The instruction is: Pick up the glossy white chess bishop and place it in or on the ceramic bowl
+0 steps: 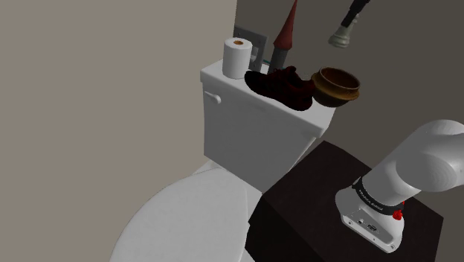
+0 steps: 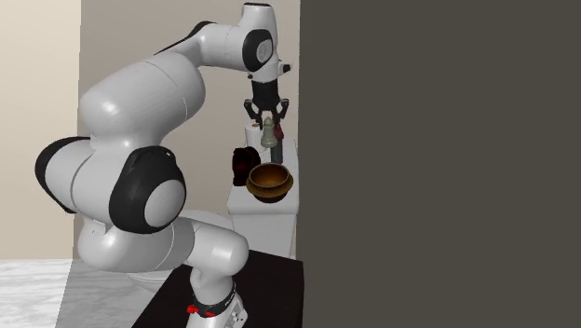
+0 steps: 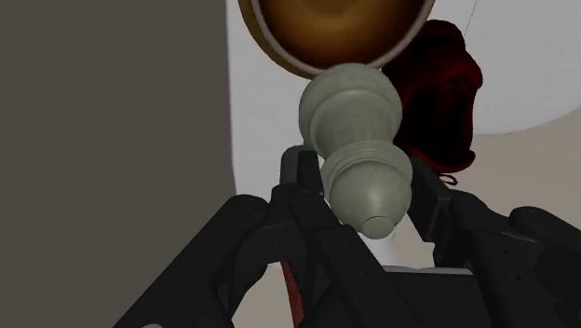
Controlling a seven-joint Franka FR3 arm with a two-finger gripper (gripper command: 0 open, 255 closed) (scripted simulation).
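A bathroom corner with plain beige and grey walls: a white toilet (image 1: 186, 216) whose tank (image 1: 253, 138) carries the things on its flat lid, which serves here as the tabletop. The white arm (image 2: 140, 140) rises from its dark stand (image 1: 327, 193) and holds the claw (image 2: 268, 116) high in the air over the tank.

The claw is clamped on the chess bishop (image 2: 269, 136), a pale, greyish-white glossy piece. In the wrist view the two black fingers (image 3: 303, 177) press on either side of the bishop (image 3: 358, 149) near its rounded head. Its wide base points away from the claw, down towards the tank. In the shoulder view the bishop (image 1: 342, 36) hangs from the claw (image 1: 352, 18) clear of everything, touching nothing else.

Below the claw, well apart from it, the bowl (image 1: 336, 85) sits upright on the lid, brown and glossy with a lighter rim. In the wrist view the bowl (image 3: 331, 28) lies just beyond the bishop's base. The second exterior view puts the bowl (image 2: 269, 181) straight under the claw.

Beside the bowl, also below the claw, lies a dark red shoe (image 1: 282, 85). Farther from the claw than the shoe, a roll of toilet paper (image 1: 237, 57) stands upright. A red pointed object (image 1: 285, 37) rises behind the shoe.
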